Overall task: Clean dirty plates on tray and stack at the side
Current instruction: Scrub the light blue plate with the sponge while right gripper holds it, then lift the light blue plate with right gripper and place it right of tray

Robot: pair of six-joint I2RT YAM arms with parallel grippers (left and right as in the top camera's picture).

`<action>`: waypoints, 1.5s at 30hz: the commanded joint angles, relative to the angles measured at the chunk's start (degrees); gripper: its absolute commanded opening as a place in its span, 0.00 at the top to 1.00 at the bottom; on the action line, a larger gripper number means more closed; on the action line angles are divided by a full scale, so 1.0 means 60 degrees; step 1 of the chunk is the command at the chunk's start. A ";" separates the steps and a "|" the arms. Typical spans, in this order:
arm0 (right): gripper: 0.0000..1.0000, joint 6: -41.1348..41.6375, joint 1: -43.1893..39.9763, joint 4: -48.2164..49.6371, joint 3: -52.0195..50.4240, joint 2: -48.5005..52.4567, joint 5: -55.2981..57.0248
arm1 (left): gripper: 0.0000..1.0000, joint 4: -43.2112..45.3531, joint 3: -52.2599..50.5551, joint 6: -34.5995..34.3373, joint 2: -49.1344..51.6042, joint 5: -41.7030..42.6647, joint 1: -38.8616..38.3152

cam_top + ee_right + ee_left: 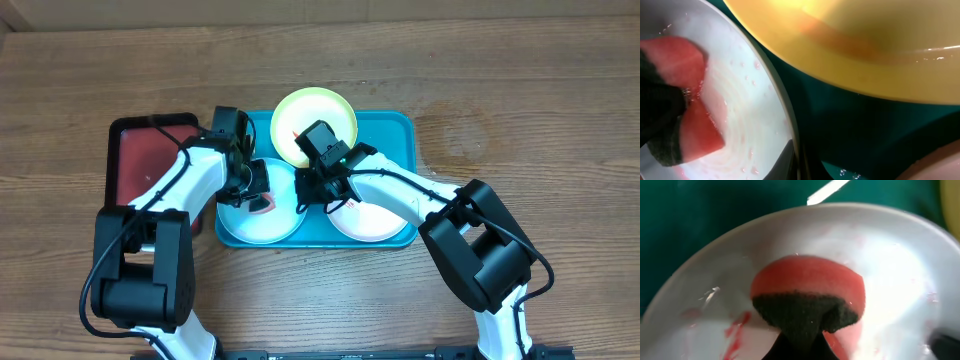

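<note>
Left fingers clamp a red sponge against the pale blue plate beneath. Right fingers pinch that plate's rim.

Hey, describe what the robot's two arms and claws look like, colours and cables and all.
The left arm and right arm both have smooth white links joined by chunky black joint housings, with large black blocks nearest the base. Thin black cables run along the white links. The left claw and right claw are black. Small white markings show on the right claw.
</note>
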 commanded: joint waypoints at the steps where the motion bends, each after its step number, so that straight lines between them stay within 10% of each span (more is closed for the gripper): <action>1: 0.96 -0.0022 0.0018 -0.0084 0.0138 0.0135 0.0069 | 0.96 -0.0652 -0.0532 -0.0612 0.0277 -0.2728 0.0146; 14: 0.96 -0.0022 0.0018 -0.0124 0.0138 0.0135 0.0069 | 0.96 -0.2601 0.1807 -0.0612 0.0273 -0.3286 0.0142; 21: 0.96 -0.0022 0.0018 -0.0095 0.0138 0.0135 0.0073 | 0.96 -0.2167 0.2313 -0.0576 0.0291 0.0528 0.0142; 28: 0.96 -0.0022 0.0018 -0.0073 0.0138 0.0135 0.0069 | 0.96 -0.1235 0.1290 -0.0572 0.0291 0.1045 -0.0069; 45: 0.96 -0.0022 0.0018 -0.0076 0.0157 0.0135 0.0069 | 0.96 -0.1909 0.0262 -0.0583 0.0288 -0.4331 0.0087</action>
